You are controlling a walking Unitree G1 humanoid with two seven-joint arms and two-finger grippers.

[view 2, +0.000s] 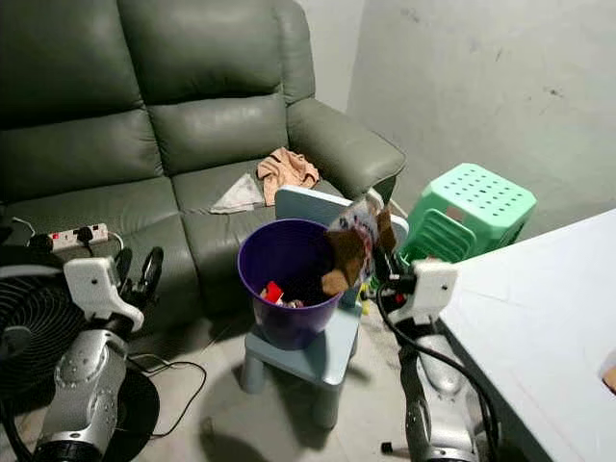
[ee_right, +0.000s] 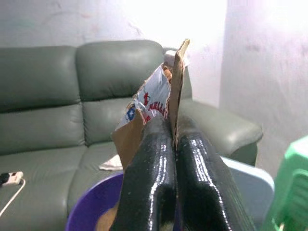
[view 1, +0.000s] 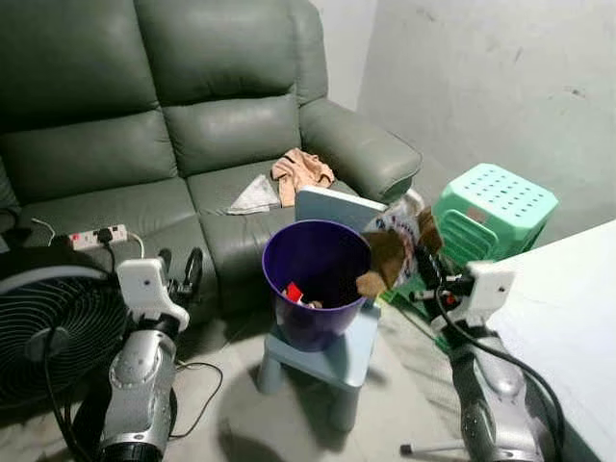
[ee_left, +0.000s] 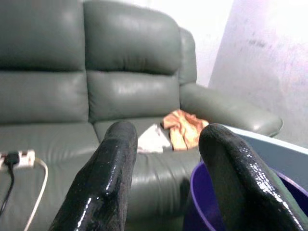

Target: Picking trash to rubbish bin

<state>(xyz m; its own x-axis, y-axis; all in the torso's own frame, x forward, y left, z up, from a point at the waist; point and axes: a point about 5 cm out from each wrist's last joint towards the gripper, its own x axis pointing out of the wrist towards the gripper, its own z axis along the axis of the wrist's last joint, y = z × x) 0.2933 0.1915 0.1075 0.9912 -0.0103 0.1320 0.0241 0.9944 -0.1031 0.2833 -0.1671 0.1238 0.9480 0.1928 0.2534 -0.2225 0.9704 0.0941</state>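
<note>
left gripper [view 1: 180,271] – fingers apart, holding nothing, raised before the grey-green leather sofa [view 1: 144,115] | round purple plastic bin [view 1: 313,279] on a pale blue child's chair [view 1: 337,361] | torn brown-and-white printed cardboard piece [view 1: 393,252] – long axis upright, over the bin's right rim | right gripper [view 1: 430,274] pinched closed on it

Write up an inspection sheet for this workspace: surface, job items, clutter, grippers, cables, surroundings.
Surface: light blue child's chair on the tiled floor, carrying the bin.
Job's things: purple rubbish bin with some trash inside; torn cardboard packaging held at the bin's rim.
Clutter: peach cloth and grey cloth on the sofa seat.
Grippers: right gripper shut on the cardboard packaging; left gripper open, empty, left of the bin.
Cables: power strip with cord on the sofa; cable on the floor.
Surroundings: green sofa, black fan, green stool, white table.
</note>
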